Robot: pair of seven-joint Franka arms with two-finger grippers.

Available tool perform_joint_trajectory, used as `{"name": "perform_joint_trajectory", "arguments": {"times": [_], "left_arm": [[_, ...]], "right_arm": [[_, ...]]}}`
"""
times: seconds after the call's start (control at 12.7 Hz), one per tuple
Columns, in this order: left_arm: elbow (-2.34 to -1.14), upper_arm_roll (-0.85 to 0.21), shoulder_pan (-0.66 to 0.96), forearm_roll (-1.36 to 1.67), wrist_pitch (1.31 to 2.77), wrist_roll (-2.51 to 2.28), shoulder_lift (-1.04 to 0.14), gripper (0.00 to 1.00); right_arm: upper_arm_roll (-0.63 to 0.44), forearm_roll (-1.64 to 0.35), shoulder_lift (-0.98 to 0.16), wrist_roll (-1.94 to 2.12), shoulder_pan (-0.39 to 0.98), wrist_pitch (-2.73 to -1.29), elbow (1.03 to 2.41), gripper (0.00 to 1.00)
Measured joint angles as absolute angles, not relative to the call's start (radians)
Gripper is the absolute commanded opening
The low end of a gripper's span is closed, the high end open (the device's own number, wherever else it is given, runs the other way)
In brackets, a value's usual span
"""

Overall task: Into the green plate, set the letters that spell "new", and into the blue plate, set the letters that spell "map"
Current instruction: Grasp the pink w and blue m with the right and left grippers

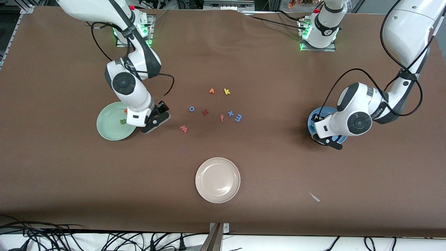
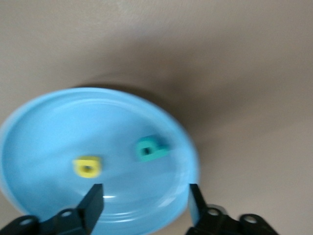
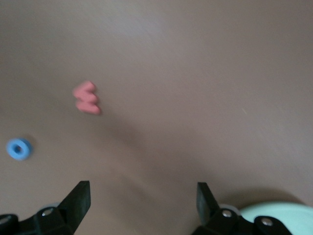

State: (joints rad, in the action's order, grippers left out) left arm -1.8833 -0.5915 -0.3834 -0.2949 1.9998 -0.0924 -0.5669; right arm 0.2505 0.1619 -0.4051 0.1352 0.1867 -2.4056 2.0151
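Observation:
The green plate holds a green n and an orange e. My right gripper hangs open and empty just beside that plate, its rim at the edge of the right wrist view. The salmon w lies on the table a little past it. The blue m rests among the loose letters. My left gripper is open over the blue plate. In that plate lie a yellow a and a teal p.
Loose letters lie mid-table: a blue o, a red letter, a salmon f, a blue x, an orange v and a yellow k. A cream-white plate sits nearer the front camera.

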Motion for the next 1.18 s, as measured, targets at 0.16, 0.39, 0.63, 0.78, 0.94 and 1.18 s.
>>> {"name": "perform_joint_trajectory", "arguments": {"times": [0.16,0.39,0.63,0.78,0.94,1.18], "left_arm": [[-1.883,-0.604,-0.332,-0.236,2.068,-0.323,-0.568,1.0],[-1.884,-0.606,-0.199,-0.172,2.187,-0.697,-0.572,1.0],[-1.888,-0.606,-0.088,-0.171,2.292,-1.111,-0.581,1.0],[-1.889,-0.604,-0.018,-0.171,2.341,-1.348,-0.588,1.0],[-1.889,-0.602,0.042,-0.171,2.391,-1.555,-0.595,1.0],[-1.889,-0.557,0.136,-0.22,2.437,-1.79,-0.618,1.0]], "right_arm": [[0.26,0.161,-0.459,0.126,0.212,-2.405,1.959,0.89],[0.261,0.161,-0.52,0.111,0.25,-2.435,1.929,0.84],[0.261,0.162,-0.561,0.11,0.267,-2.506,1.925,0.74],[0.261,0.182,-0.581,0.11,0.27,-2.531,1.924,0.72],[0.261,0.209,-0.599,0.11,0.271,-2.554,1.924,0.7],[0.261,0.216,-0.623,0.11,0.287,-2.588,1.923,0.7]]}}
